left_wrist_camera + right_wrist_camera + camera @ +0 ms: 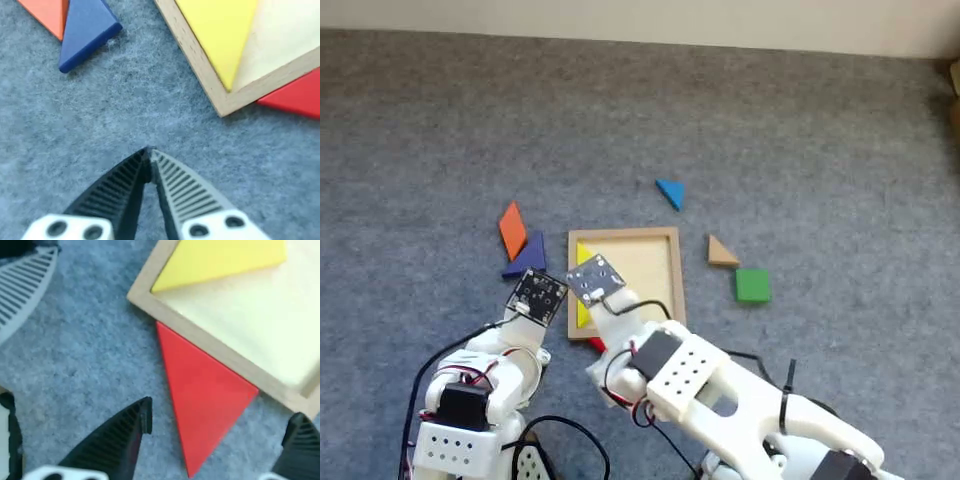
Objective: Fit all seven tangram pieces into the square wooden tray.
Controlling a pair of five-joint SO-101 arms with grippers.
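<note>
"The right claw [221,412] hangs low with its jaws spread wide. The red triangle [205,395] lies flat on the grey felt [75,355] right between them."

"So that's the piece it wants, I'd say. How should it take it?"

"Straight down, one finger either side, pinching across the corner that points back at the claw. The triangle's far edge sits hard against the outside of the square wooden tray [210,347]. A finger set there would likely catch the rim."

"And once it's gripped?"

"Lift it well clear of the rim before turning it. Just beyond the claw, inside the tray, the yellow triangle [220,257] fills one side. The bare wood beside it looks roomy enough for the red one, though I can't judge which way round."

"And the left claw [149,155]?"

"Pressed together on nothing, low over the felt by the tray's near corner. It's close to the other arm, so it should keep out of the way. Ahead of it, away from the tray, lie the dark blue triangle [87,32] and the orange parallelogram [47,12], side by side."

"The rest?"

"Farther from the right claw, the tan triangle [722,252] and green square [753,285] lie off to its right. The small blue triangle [670,192] sits past the tray's far rim."
</note>
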